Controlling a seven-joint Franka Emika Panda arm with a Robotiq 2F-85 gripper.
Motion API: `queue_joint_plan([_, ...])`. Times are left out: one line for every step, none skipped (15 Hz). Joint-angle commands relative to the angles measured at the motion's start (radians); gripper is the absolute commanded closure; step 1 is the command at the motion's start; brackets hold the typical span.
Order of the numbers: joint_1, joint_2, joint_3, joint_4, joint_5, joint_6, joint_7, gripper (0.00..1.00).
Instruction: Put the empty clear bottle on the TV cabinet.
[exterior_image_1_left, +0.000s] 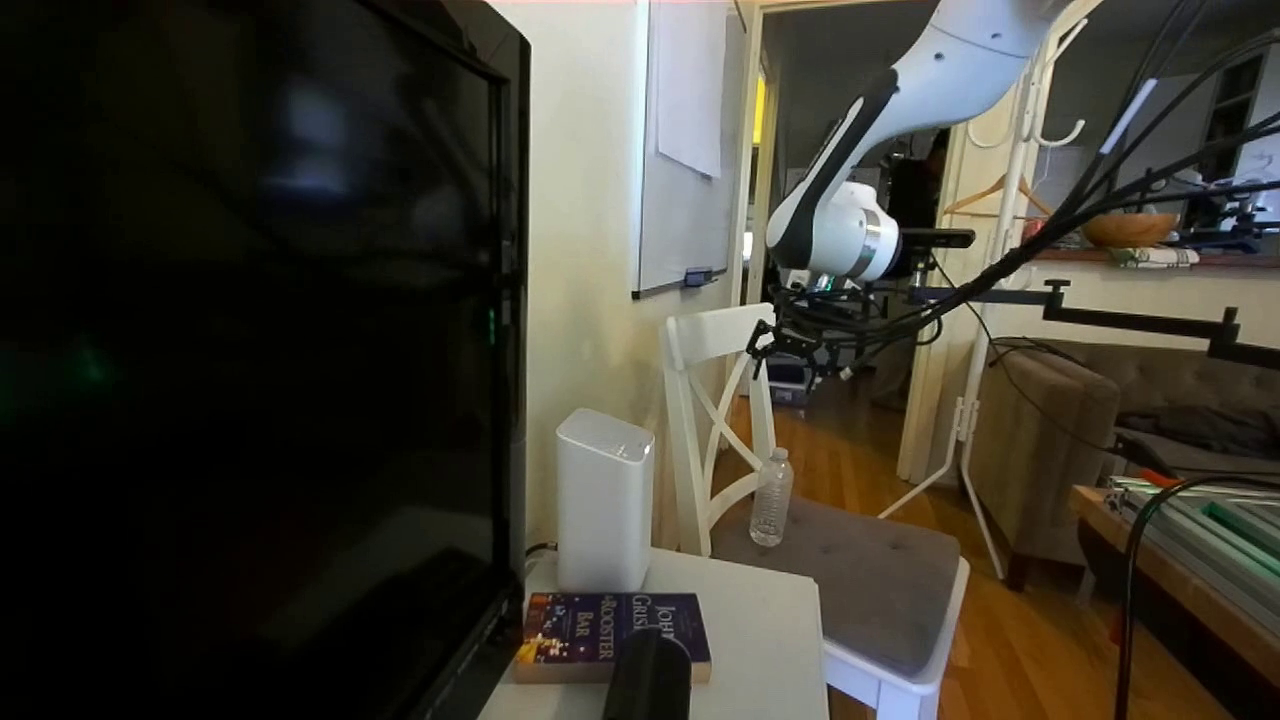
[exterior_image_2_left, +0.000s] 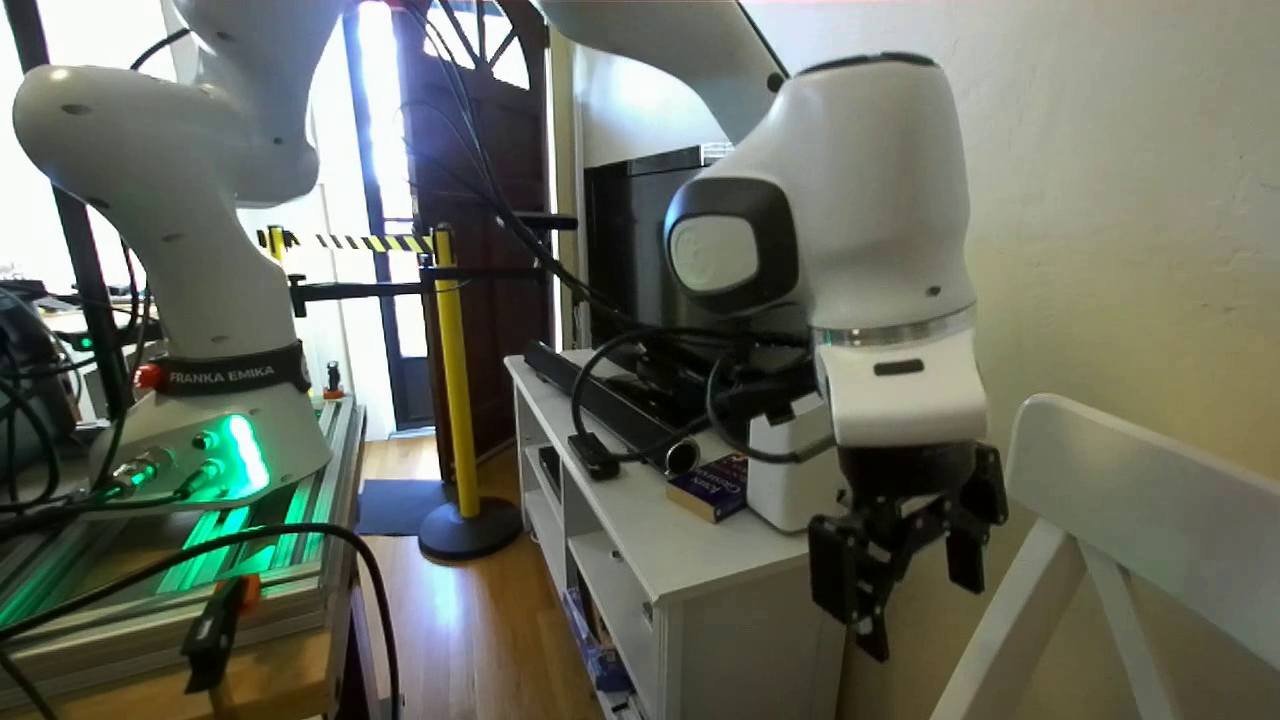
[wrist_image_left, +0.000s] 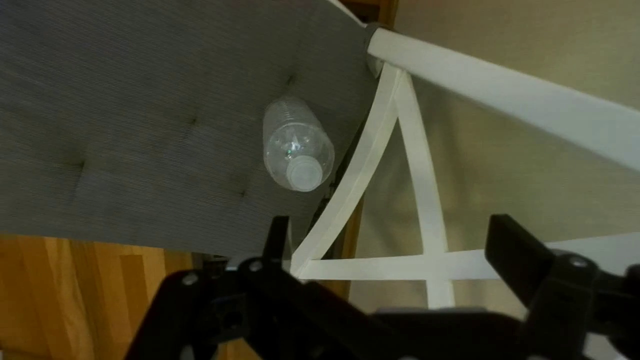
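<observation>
The empty clear bottle stands upright on the grey seat of the white chair, close to the backrest. In the wrist view the bottle is seen from above, white cap toward the camera, up and left of the jaws. It is out of view in an exterior view that shows only the chair's back. The low white TV cabinet stands beside the chair; its top also shows in an exterior view. My gripper is open and empty, above the chair and higher than the bottle. Its spread fingers show in the wrist view.
On the cabinet are a white boxy column, a book, a black cylindrical bar end and a large TV. The chair's white backrest rises near the gripper. A coat stand and cables are behind.
</observation>
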Motion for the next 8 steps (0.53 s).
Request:
queue_joint_plan([-0.01, 0.034, 0.0, 0.022, -0.006, 0.005, 0.021, 0.0])
queue_joint_plan([-0.017, 0.065, -0.002, 0.042, -0.007, 0.01, 0.033, 0.0])
queue_joint_plan([-0.02, 0.086, -0.003, 0.057, -0.007, 0.013, 0.039, 0.0])
queue_joint_plan([-0.02, 0.099, -0.004, 0.07, -0.008, 0.013, 0.046, 0.0])
queue_joint_plan([-0.019, 0.104, -0.003, 0.077, -0.008, 0.013, 0.05, 0.0])
queue_joint_plan([-0.019, 0.105, -0.003, 0.081, -0.008, 0.013, 0.052, 0.0])
queue_joint_plan([-0.019, 0.119, -0.001, 0.088, -0.006, 0.028, 0.054, 0.0])
queue_joint_plan([-0.026, 0.13, 0.008, 0.092, 0.002, 0.036, 0.049, 0.0])
